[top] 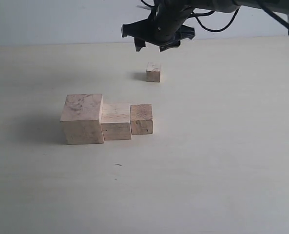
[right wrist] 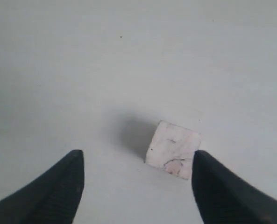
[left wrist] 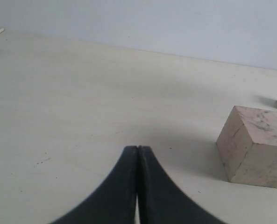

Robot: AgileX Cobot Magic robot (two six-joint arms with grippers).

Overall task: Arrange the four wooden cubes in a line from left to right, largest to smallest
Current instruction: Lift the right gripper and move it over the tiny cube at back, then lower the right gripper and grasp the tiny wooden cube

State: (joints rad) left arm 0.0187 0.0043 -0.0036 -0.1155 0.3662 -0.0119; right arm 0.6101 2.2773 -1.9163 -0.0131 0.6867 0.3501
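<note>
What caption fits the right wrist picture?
Open black right gripper hovers over the small pale wooden cube on the cream table.

3 cubes point(top: 116, 121) touching in row, 4th cube point(top: 153, 72) apart behind

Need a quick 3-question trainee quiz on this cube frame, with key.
1. True or false: the smallest cube touches the largest cube.
2. The left pincer is shut. The right pincer is: A) shut on a cube B) open, holding nothing.
3. How many cubes stand side by side in the row with the largest cube?
Key: 1 false; 2 B; 3 three.
</note>
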